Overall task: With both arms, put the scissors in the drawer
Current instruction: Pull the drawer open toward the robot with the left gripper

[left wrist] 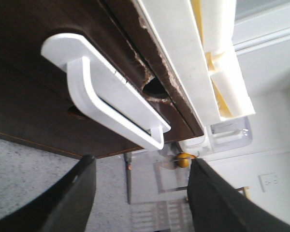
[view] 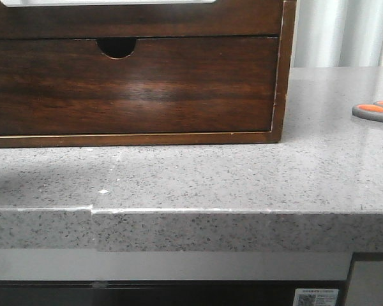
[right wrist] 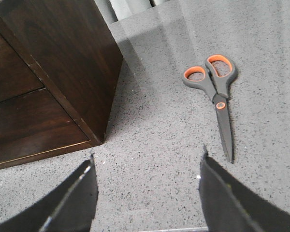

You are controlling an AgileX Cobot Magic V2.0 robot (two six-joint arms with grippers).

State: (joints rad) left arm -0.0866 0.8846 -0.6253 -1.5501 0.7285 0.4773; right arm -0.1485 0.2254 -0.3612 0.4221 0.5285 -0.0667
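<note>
The scissors, grey with orange handle loops, lie flat on the grey counter to the right of the wooden cabinet; the front view shows only their handles at the right edge. My right gripper is open and empty above the counter, short of the scissors' blade tips. The drawer is the upper dark brown front, with a white bar handle, and looks closed. My left gripper is open and empty close in front of the white bar handle on that dark wood front. Neither arm shows in the front view.
The lower drawer has a small half-round notch. The cabinet's right side wall stands near the scissors. The counter's front edge has a chipped seam. White furniture lies beyond the cabinet.
</note>
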